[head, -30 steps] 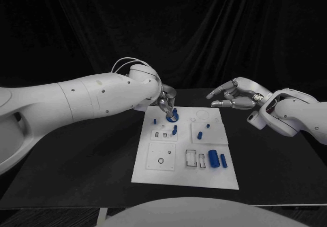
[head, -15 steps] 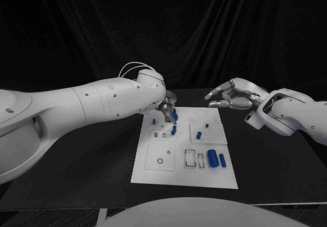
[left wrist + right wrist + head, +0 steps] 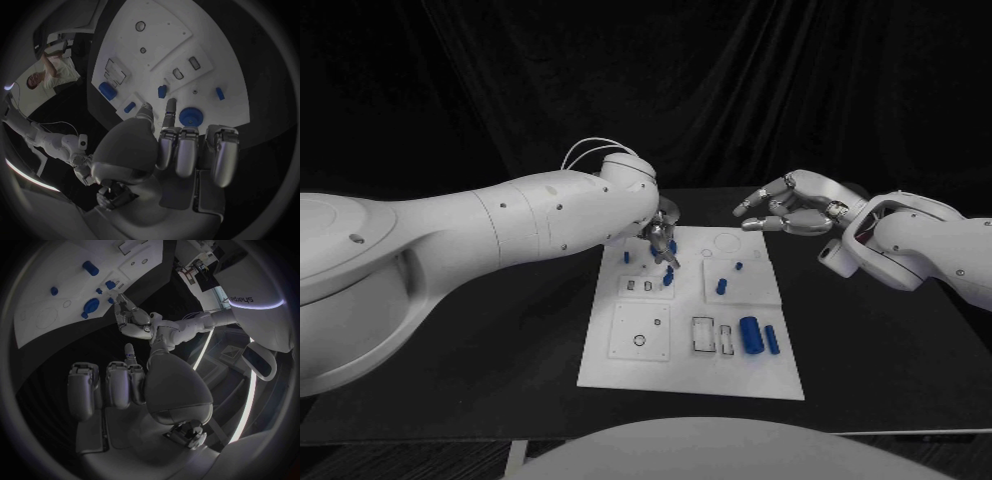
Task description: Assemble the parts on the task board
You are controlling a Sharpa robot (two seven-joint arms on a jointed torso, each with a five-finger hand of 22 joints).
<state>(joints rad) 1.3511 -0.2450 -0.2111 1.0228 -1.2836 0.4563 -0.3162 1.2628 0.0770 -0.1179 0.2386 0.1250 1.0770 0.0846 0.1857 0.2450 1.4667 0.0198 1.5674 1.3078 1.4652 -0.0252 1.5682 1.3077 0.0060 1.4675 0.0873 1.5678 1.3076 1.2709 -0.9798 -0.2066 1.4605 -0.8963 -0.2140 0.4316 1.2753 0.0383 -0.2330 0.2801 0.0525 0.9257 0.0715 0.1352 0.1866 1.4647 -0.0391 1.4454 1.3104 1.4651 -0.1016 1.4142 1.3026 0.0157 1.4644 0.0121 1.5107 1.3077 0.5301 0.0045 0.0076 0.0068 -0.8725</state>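
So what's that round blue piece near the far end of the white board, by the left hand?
The round blue piece is a flat disc with a ridged, gear-like rim, plastic by its look. It lies on the task board at its far left part. The left hand hovers over it, fingertips well clear of it, not touching it.

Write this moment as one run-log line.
left hand: fingers curled, over board far end | right hand: empty, fingers curled, off board
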